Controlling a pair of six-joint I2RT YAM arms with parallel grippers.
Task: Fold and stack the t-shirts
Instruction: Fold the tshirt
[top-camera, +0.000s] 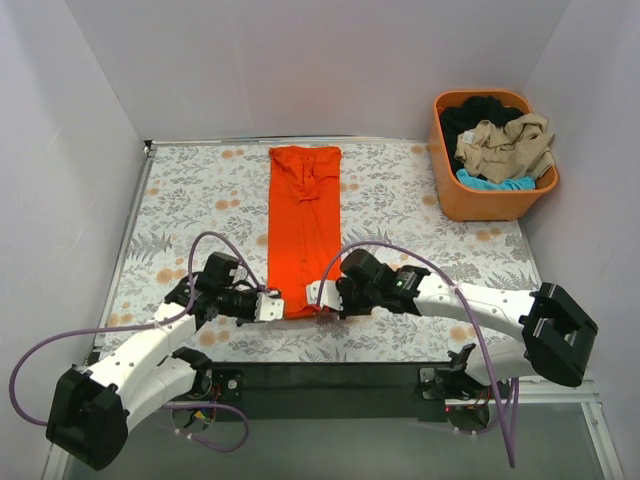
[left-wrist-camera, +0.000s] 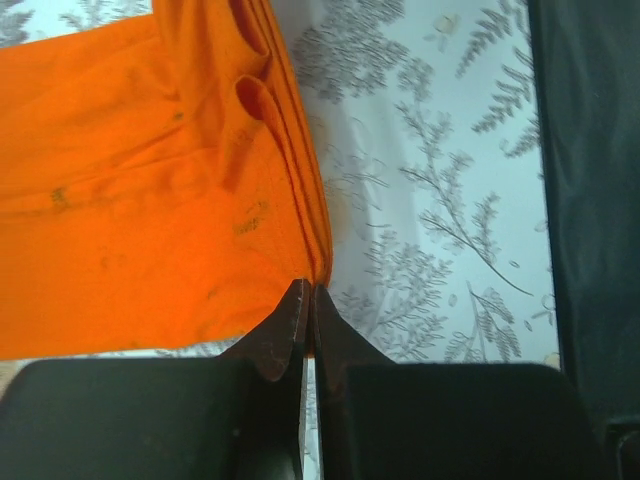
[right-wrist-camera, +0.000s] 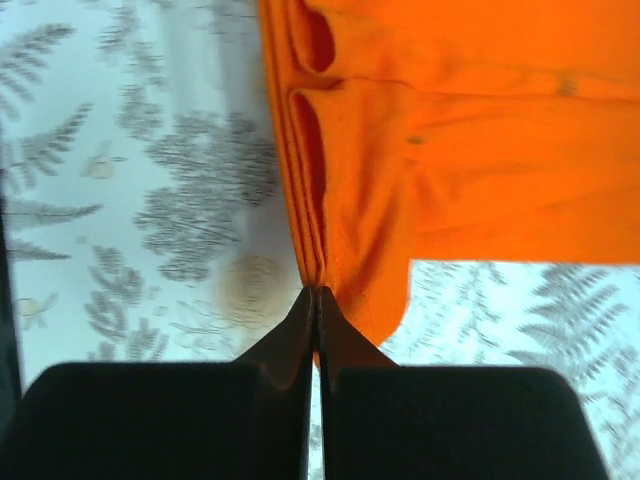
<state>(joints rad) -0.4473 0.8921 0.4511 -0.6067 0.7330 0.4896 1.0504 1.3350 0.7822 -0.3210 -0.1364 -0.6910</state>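
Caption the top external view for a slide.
Left gripper and right gripper pinch the near end of the folded orange t-shirt on the table; basket holds more t-shirts.

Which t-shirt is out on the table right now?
The orange t-shirt, a long folded strip, left gripper and right gripper shut on its near corners. The beige shirt, black shirt and turquoise shirt are bunched in the basket.
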